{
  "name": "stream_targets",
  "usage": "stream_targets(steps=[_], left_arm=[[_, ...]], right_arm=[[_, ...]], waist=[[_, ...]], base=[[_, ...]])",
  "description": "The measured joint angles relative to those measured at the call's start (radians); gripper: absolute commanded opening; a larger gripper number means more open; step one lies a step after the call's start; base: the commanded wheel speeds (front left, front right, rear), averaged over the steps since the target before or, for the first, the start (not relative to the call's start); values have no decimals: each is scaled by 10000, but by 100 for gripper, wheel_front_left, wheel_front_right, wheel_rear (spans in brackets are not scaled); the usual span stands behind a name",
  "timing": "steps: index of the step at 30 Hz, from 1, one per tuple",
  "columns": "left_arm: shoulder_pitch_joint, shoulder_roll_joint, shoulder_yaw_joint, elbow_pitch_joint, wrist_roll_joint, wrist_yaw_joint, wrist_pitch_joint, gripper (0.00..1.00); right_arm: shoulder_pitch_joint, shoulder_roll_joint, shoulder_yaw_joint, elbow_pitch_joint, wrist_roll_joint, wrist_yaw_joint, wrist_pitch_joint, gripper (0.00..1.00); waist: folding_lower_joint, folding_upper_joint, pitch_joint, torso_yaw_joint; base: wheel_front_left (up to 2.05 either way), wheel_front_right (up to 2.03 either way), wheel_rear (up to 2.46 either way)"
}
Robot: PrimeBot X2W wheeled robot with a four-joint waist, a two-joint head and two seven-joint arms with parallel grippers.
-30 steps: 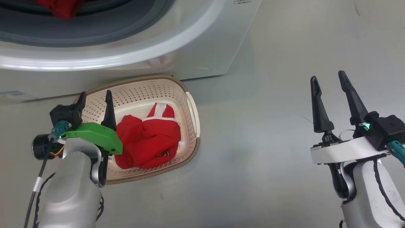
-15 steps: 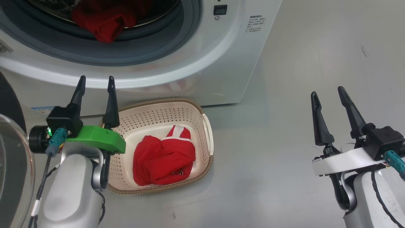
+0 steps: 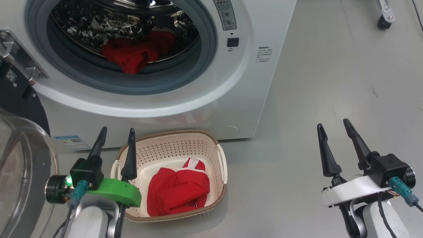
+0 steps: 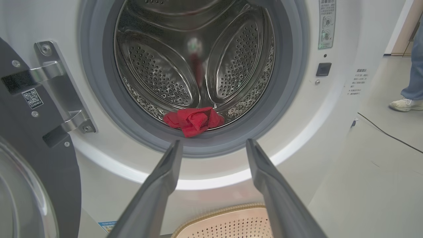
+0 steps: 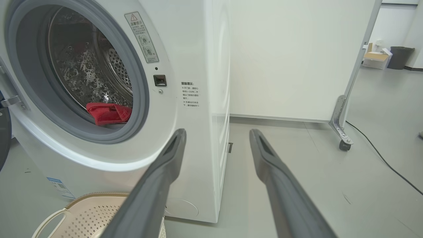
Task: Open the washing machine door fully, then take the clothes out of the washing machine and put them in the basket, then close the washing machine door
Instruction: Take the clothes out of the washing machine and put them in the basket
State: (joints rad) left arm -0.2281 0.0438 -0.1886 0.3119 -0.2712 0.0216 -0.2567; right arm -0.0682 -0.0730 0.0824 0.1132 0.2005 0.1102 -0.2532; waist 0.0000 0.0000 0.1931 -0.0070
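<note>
The washing machine (image 3: 185, 109) (image 4: 333, 115) (image 5: 188, 138) stands with its door (image 3: 19, 172) (image 4: 29, 185) swung wide at the left. Red clothes (image 3: 135, 54) (image 4: 193, 120) (image 5: 107, 113) lie at the drum's front lip. More red clothes (image 3: 176, 191) with white trim lie in the cream basket (image 3: 218, 158) (image 4: 231, 215) (image 5: 82, 208) on the floor before the machine. My left gripper (image 3: 116, 134) (image 4: 213, 142) is open and empty above the basket's left rim, aimed at the drum mouth. My right gripper (image 3: 333, 125) (image 5: 218, 132) is open and empty over bare floor at the right.
A grey floor (image 3: 330, 82) spreads right of the machine. A wheeled panel foot (image 5: 342, 132) (image 3: 383, 16) and a black cable (image 5: 386, 162) lie at the far right. A person's leg and white shoe (image 4: 406, 104) stand beyond the machine. A dark bin (image 5: 400, 57) sits far back.
The head camera has tilted up, so the drum and the open door have come into view. Both grippers stay open and empty, and sit lower in the picture.
</note>
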Motion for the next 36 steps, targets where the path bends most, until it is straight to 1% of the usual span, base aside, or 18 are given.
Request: stream_targets(steps=[4,15,16,20,24,36], left_arm=[[594,0,-77,-86,0,0,0,100],[1972,19,-173,-493,0,52,0,100],[2065,21,-207,-545,0,54,0,100],[2366,25,-326,-746,0,98,0,100],[2574,31,-330,-1032,0,138,0,100],[2934,40,-336,-1632,0,242,0,100]], right_arm=[[338,31,-12,88,0,-150,0,100],[1250,98,10,211,8,-270,0,100],[1308,100,21,205,8,-337,0,100],[1554,105,73,142,10,-341,0,100],[1639,113,134,17,10,-410,4,100],[1802,119,207,-215,10,-426,17,100]], waist=[[0,0,-437,2],[0,0,-1580,-6],[0,0,-1673,-5],[0,0,-1980,15],[0,0,-2156,58],[0,0,-2238,75]], base=[[0,0,0],[0,0,0],[0,0,0],[0,0,0],[0,0,0],[0,0,0]])
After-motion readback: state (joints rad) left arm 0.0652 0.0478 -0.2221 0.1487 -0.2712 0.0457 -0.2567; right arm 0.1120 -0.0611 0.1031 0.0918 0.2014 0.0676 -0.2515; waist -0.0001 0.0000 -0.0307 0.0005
